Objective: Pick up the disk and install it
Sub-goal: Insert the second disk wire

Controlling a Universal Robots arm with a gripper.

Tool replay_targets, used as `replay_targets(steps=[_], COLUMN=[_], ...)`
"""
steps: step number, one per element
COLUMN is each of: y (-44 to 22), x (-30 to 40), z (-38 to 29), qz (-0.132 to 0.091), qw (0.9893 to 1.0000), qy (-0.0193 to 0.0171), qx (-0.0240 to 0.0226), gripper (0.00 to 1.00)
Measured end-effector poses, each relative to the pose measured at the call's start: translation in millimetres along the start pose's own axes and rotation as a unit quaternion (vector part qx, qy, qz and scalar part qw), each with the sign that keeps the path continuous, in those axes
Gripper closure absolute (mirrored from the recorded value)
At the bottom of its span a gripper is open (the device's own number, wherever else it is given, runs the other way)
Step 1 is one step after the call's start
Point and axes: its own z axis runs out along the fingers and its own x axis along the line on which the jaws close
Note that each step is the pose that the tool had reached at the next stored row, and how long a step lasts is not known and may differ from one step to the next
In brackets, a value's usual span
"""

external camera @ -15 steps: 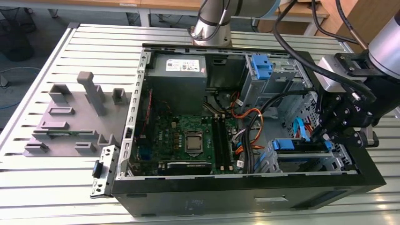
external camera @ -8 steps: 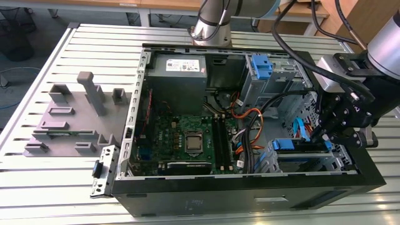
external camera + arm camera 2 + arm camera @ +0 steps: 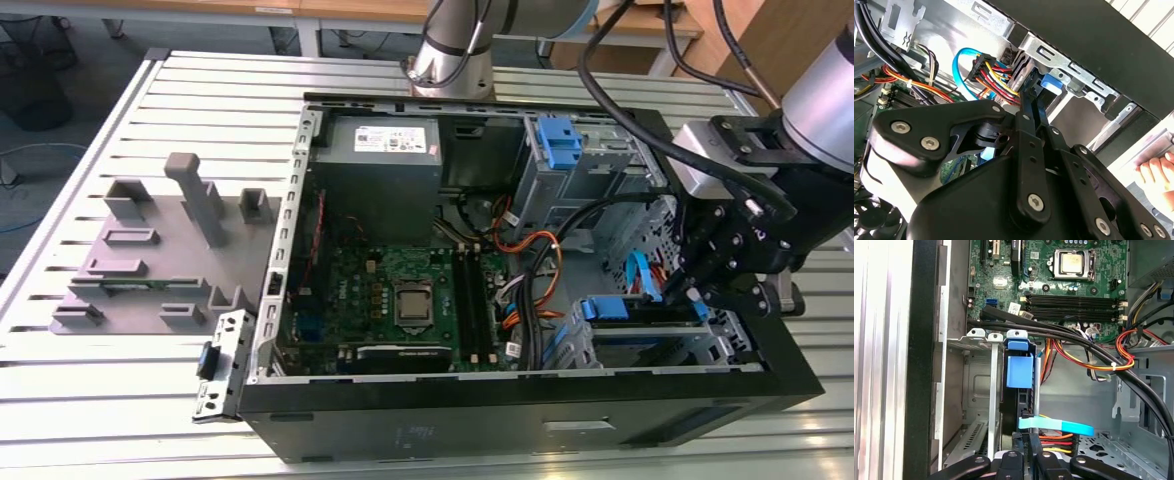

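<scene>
The disk (image 3: 622,309) sits in the drive cage at the case's front corner, on the exterior view's right, with its blue carrier tab on top. The first wrist view shows the disk (image 3: 1019,371) edge-on in its slot, a light blue flat cable (image 3: 1056,426) and coloured power wires plugged in at its near end. My gripper (image 3: 694,292) hangs just over that cage. In the second wrist view its fingers (image 3: 1030,117) lie close together, shut, their tips next to the blue tab (image 3: 1052,82). Whether they pinch any part of the disk is hidden.
The open black computer case (image 3: 534,412) lies on a slatted metal table. It holds the motherboard (image 3: 400,290), a grey power supply (image 3: 387,140) and a blue bracket (image 3: 561,140) in the far cage. Thick black cables (image 3: 1064,335) cross the cage. A grey fixture (image 3: 160,250) stands outside. A person's hand (image 3: 1159,175) rests beyond the case.
</scene>
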Motion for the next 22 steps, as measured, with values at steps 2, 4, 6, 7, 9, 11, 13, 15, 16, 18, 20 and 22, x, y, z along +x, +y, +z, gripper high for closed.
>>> replay_targets(steps=[2, 4, 6, 7, 9, 11, 13, 15, 16, 18, 20, 22], y=[0.0, 0.0, 0.0, 0.0, -0.1, -0.1, 0.0, -0.1, -0.1, -0.1, -0.1, -0.1], x=[0.0, 0.0, 0.0, 0.0, 0.0, 0.0, 0.0, 0.0, 0.0, 0.0, 0.0, 0.0], z=[0.1, 0.4, 2.1, 2.8, 3.9, 4.1, 4.2, 4.4, 4.7, 4.8, 4.9, 5.2], qz=[0.0, 0.0, 0.0, 0.0, 0.0, 0.0, 0.0, 0.0, 0.0, 0.0, 0.0, 0.0], qw=[1.0, 1.0, 1.0, 1.0, 1.0, 1.0, 1.0, 1.0, 1.0, 1.0, 1.0, 1.0], qy=[-0.0001, -0.0001, -0.0003, -0.0001, 0.0001, 0.0001, -0.0001, -0.0001, 0.0, 0.0, 0.0, -0.0004], qx=[0.0, 0.0, 0.0, 0.0, 0.0, 0.0, 0.0, 0.0, 0.0, 0.0, 0.0, 0.0], gripper=[0.84, 0.84, 0.84, 0.84, 0.84, 0.84, 0.84, 0.84, 0.84, 0.84, 0.84, 0.84])
